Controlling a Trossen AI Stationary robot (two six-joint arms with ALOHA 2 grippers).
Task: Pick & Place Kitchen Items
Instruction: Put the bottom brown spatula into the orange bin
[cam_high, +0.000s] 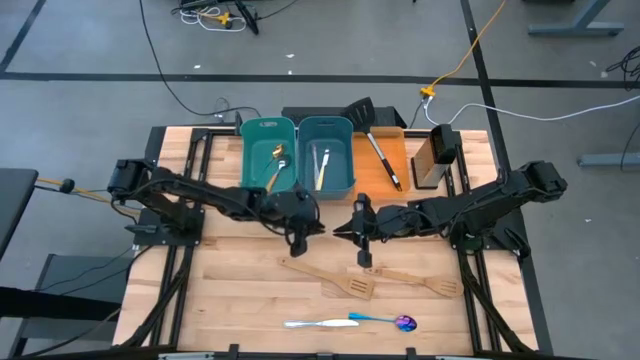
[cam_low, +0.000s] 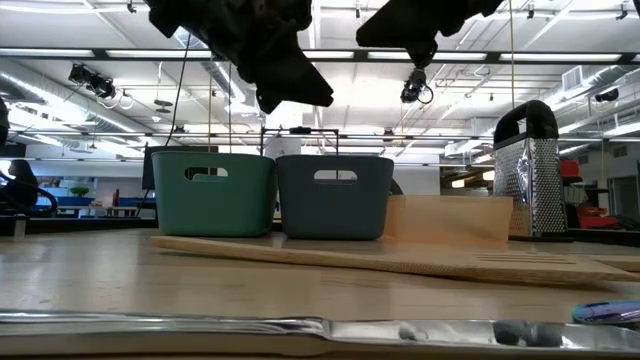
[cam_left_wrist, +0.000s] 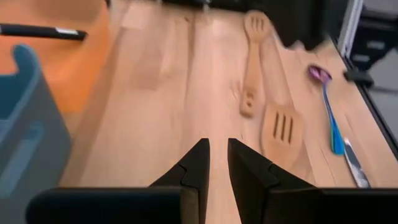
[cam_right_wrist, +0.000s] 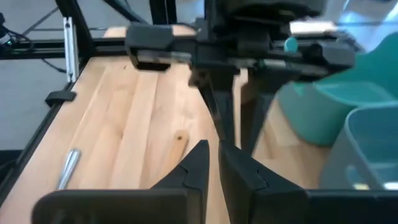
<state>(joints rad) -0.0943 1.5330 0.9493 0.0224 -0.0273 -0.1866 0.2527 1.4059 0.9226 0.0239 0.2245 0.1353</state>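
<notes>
Gold spoon in left bin

Both arms are matte black throughout, built from slim tubular links joined by chunky rounded joint housings. The left arm enters at the picture's left, the right arm at its right. Each ends in two flat, wedge-shaped black fingers with angular stepped edges.
</notes>
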